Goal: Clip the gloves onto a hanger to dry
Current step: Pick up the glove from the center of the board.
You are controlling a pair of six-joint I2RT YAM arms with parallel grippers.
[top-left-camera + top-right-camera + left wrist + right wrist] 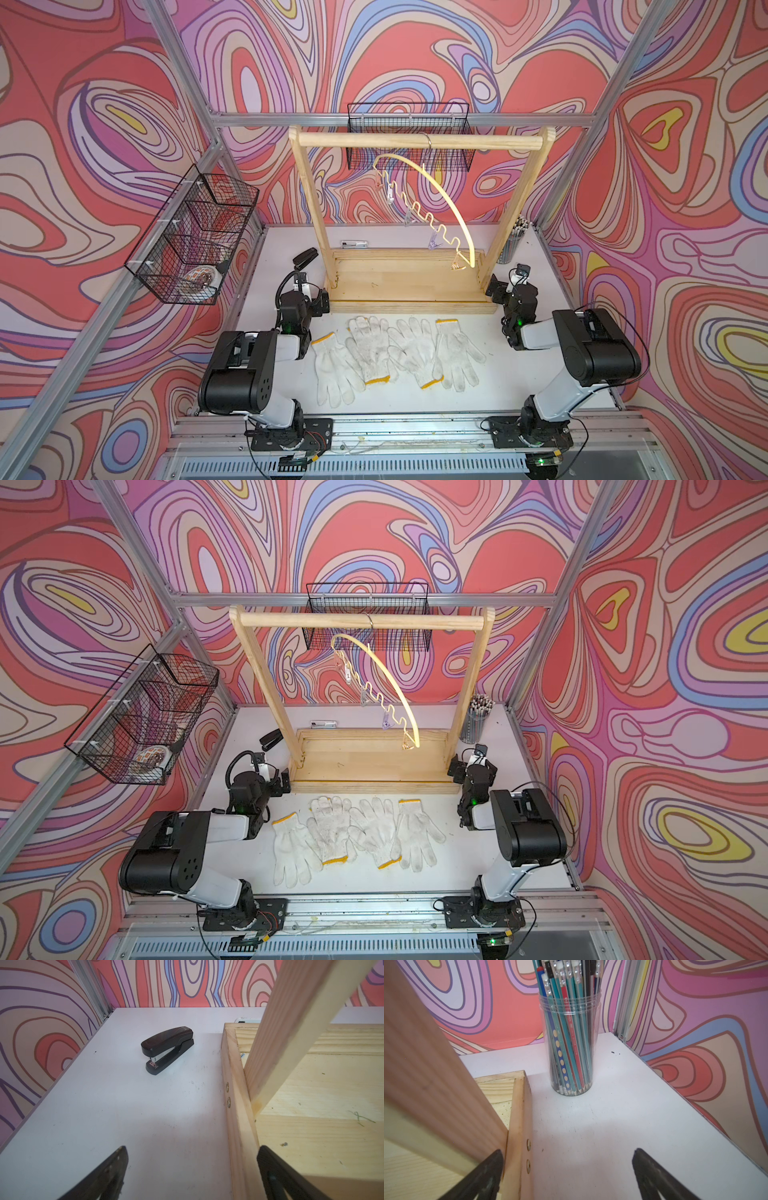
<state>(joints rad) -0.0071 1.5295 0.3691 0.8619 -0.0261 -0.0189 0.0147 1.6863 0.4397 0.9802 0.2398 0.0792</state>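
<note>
White gloves (pixel 374 349) lie in an overlapping row on the bench (pixel 519 382); the hanger (pixel 462 224) hangs from the wooden rail (pixel 415 140) behind them. Our left jaws and right jaws gape wide, holding nothing.

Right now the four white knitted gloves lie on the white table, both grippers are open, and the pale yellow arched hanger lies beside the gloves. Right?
No. The pale yellow arched hanger hangs by its metal hook from the round wooden rail, as both top views show. The rest holds.
</note>
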